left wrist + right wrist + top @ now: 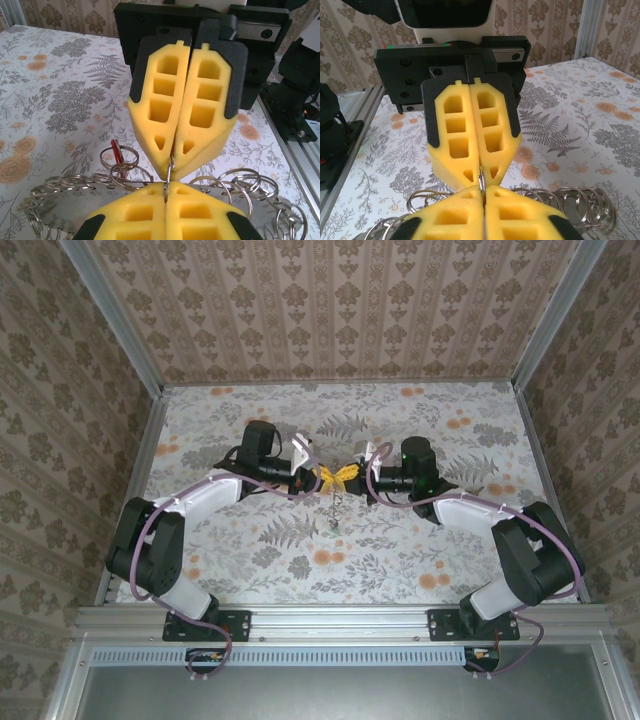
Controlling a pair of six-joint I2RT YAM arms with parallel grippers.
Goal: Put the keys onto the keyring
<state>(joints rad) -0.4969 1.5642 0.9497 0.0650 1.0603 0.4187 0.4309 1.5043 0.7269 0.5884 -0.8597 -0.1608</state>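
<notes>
Floral-print table [250,560] under wallpapered walls. At its centre the left hand [325,478], reaching in from 9 o'clock, and the right hand [348,476], from 3 o'clock, meet tip to tip. Each has its fingers pressed together, clamped on the thin keyring [170,175], which stands edge-on between them. A red key [116,150] sits at 10 o'clock of that pinch in the left wrist view, among wire loops [75,182]. Whether it is threaded I cannot tell, so I judge the task unfinished.
</notes>
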